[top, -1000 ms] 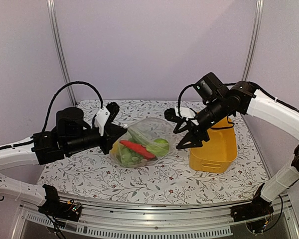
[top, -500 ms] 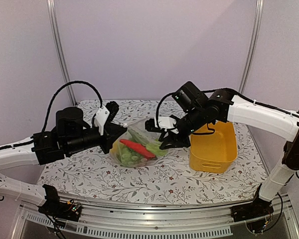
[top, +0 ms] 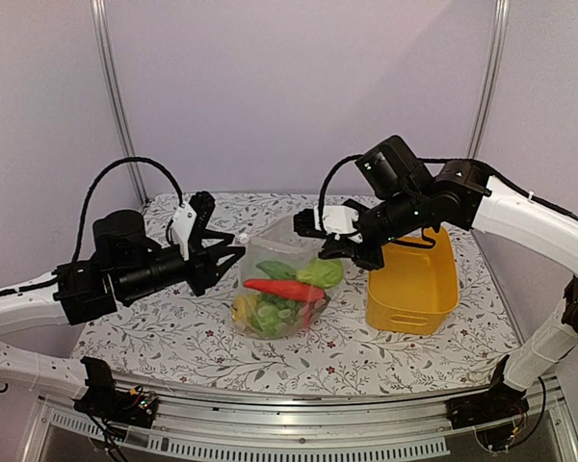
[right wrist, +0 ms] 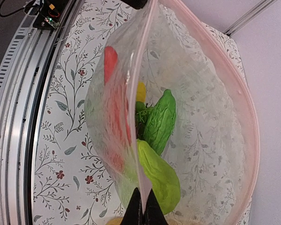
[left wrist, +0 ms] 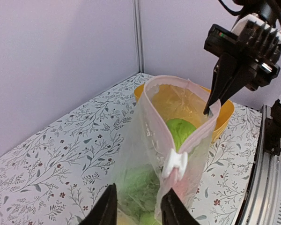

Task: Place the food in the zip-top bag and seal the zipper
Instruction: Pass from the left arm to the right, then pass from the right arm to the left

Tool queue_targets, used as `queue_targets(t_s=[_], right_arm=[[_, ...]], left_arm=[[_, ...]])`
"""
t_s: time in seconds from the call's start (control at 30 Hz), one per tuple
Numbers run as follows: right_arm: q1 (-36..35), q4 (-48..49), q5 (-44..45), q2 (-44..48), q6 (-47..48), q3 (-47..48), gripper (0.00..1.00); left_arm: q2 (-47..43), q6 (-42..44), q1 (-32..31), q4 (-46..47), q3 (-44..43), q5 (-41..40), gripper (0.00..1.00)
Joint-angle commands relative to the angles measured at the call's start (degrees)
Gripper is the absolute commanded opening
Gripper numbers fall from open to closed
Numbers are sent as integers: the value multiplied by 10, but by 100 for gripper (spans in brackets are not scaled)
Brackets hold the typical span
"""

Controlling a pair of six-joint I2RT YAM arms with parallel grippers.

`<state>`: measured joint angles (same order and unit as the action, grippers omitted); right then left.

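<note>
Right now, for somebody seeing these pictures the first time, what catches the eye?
The clear zip-top bag in the middle, full of green food and a red chili pepper, stands out first. The right end effector is pinched shut on its pink mouth rim, and the left end effector stands open at the opposite end. A yellow basket sits beside it.

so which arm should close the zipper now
Left. The left gripper is open around the zip-top bag right by the white slider; the right gripper is pinching the far end of the zipper, holding it up.
</note>
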<state>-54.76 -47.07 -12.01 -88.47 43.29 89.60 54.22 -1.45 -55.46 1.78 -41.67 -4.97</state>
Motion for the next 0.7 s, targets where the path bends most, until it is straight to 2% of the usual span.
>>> queue_targets(t_s=[0.0, 0.17, 0.33, 0.57, 0.67], right_arm=[[1, -23, 18, 3, 3, -5, 0], [0, -24, 12, 2, -3, -3, 0], [1, -25, 13, 1, -4, -3, 0], [1, -24, 14, 2, -10, -2, 0], [2, -23, 16, 1, -12, -3, 0]], left_arm=[[4, -2, 7, 46, 22, 7, 43], [15, -10, 8, 77, 32, 45, 46], [27, -11, 9, 102, 39, 62, 42], [53, 5, 10, 125, 39, 65, 19], [51, 8, 11, 121, 37, 65, 3]])
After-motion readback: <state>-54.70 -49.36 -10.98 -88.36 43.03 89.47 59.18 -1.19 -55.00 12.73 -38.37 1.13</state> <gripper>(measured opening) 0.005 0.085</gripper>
